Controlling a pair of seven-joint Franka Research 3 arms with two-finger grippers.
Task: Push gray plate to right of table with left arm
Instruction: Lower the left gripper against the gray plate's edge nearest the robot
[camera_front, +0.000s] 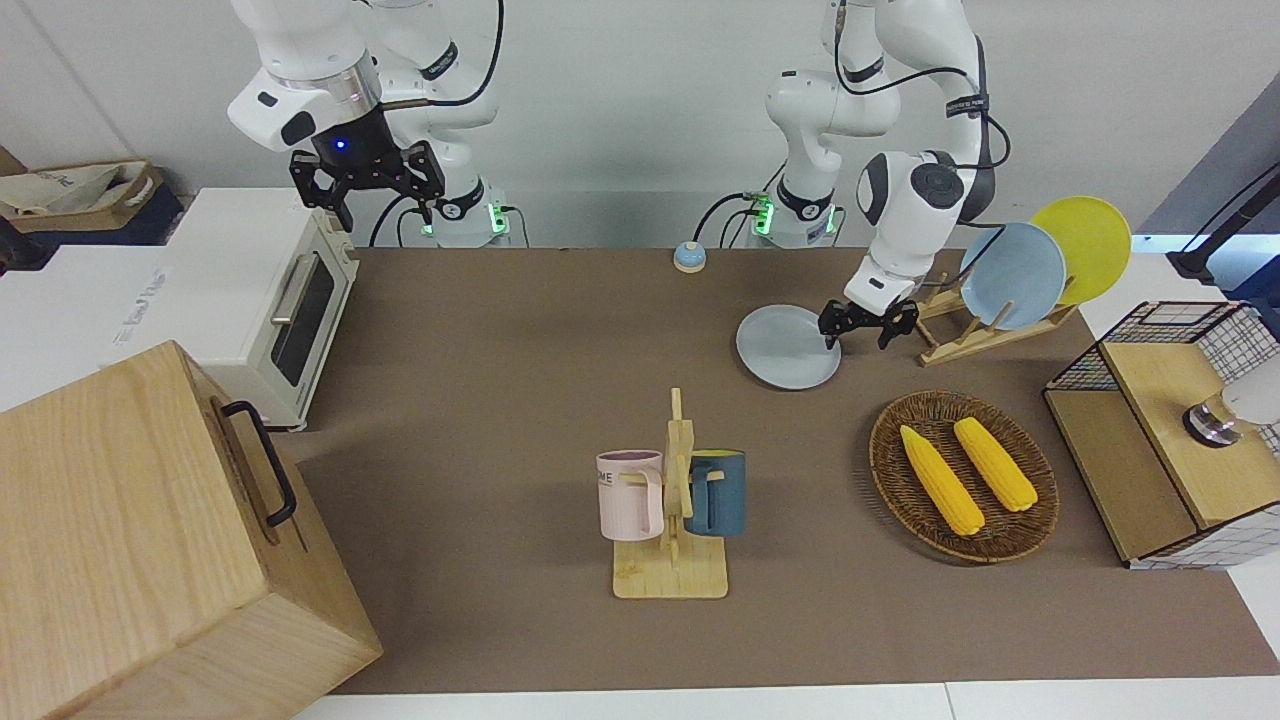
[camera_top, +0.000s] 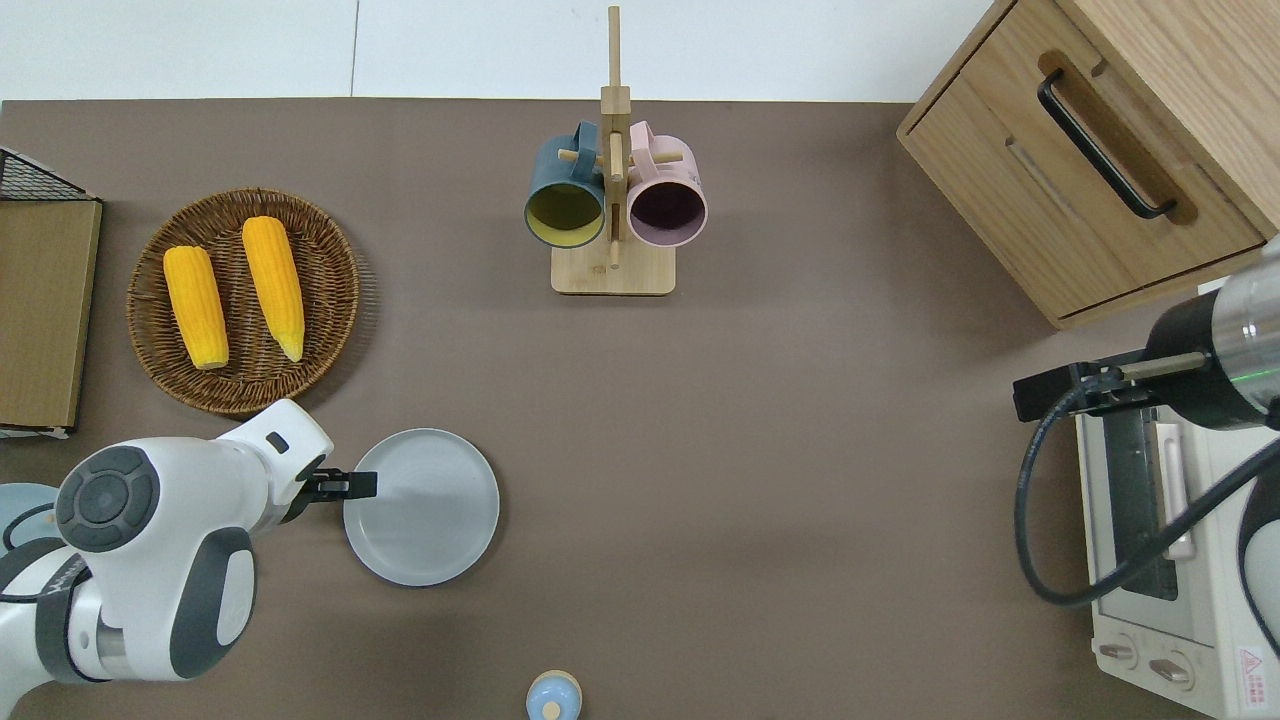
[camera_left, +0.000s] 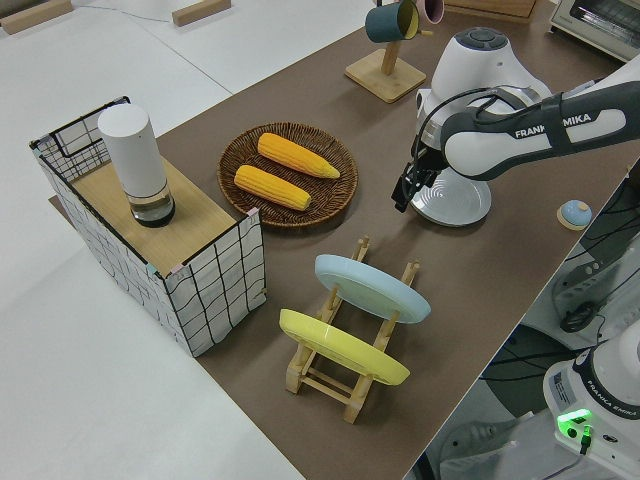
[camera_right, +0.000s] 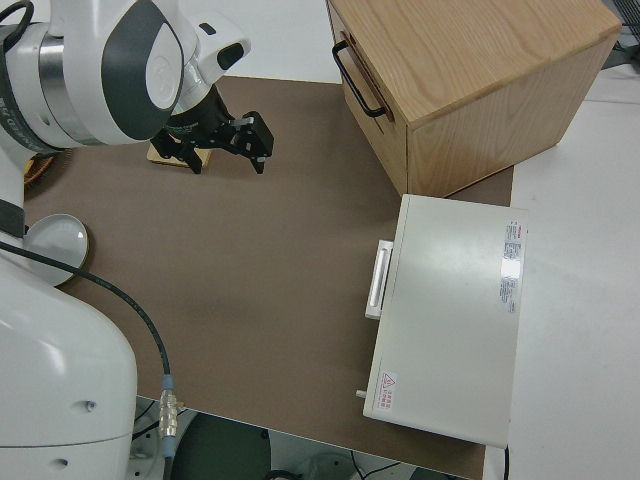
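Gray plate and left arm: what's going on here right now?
The left arm's hand is low at the rim of the gray plate, on the edge toward the left arm's end of the table, fingers open and placed to push. The plate lies flat, nearer to the robots than the corn basket. The right arm is parked, its hand open.

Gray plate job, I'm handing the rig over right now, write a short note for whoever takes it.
Left gripper: open, low at the gray plate's rim on the side toward the left arm's end; contact can't be confirmed.
Right gripper: open, arm parked.
Plate lies flat on the table, beside the dish rack, nearer the robots than the corn basket.
Done: approach. Left: the push across toward the right arm's end, passing nearer the robots than the mug stand.
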